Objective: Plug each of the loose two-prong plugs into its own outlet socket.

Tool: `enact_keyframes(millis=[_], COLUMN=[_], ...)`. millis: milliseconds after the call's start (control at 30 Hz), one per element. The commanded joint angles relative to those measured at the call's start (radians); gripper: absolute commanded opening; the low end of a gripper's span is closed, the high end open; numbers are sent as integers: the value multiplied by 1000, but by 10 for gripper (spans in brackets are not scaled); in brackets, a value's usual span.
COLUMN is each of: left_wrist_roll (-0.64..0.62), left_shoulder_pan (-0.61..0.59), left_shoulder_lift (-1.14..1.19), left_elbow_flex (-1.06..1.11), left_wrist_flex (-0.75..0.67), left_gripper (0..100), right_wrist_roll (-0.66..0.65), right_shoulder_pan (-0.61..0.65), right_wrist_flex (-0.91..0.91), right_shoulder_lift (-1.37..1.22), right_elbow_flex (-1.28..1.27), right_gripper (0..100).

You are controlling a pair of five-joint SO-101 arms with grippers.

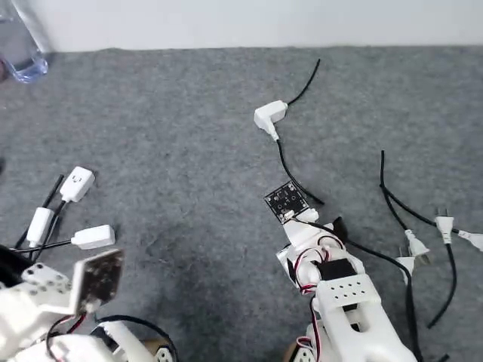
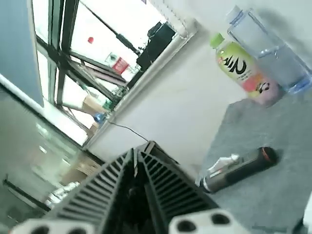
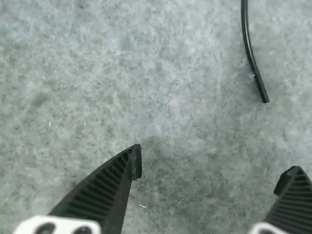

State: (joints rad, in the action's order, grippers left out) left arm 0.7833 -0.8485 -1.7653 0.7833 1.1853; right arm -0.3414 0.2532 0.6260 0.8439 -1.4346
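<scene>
Grey felt mat (image 1: pixel 173 151) spreads beneath two arms standing at its near edge. The left gripper (image 2: pixel 138 158) is tilted up toward the wall, its jaws pressed together on nothing, apparently parked out of the way. The right gripper (image 3: pixel 214 165) hangs low over bare mat, jaws wide apart and empty, with a black cord end (image 3: pixel 253 68) lying just beyond it. That spread suggests it is ready to take a plug.

The loose two-prong plugs (image 1: pixel 415 245) lie clustered on their black leads to the right of the right arm, none inserted. Three white outlet sockets (image 1: pixel 78 183) sit grouped close to the left arm, likely within its reach. Farther out, a fourth socket (image 1: pixel 270 115) lies mid-mat with a plug already in it. Farthest of all, a clear bottle (image 1: pixel 23 56) stands at the far left corner.
</scene>
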Motion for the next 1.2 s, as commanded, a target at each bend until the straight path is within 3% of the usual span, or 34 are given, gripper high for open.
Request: enact_keyframes(millis=[0,200,367,633,767,900,1167], left_wrist_roll=[235,749,832,813,706,677,672], left_shoulder_pan=[58,94,92,112,221,361,397], left_shoulder_lift=[152,483,694,1045,1215,1341,1554], left_elbow_flex=[-186,-616,-723,-691,-611,-484,-325], left_wrist_flex=[175,580,571,569,569,559,261], left_gripper=[15,14,14,14,14,14,16], right_wrist_roll=[3,3,2,2,2,2,2], right_shoulder_pan=[-12,-12,-13,-15,-15,-16,-16], right_wrist_flex=[-16,-18,-18,-18,-18,-18,-18], right_shoulder_lift=[16,16,16,16,16,16,16], right_elbow_flex=[6,6,6,8,11,11,14], right_gripper=[416,416,416,416,416,416,416])
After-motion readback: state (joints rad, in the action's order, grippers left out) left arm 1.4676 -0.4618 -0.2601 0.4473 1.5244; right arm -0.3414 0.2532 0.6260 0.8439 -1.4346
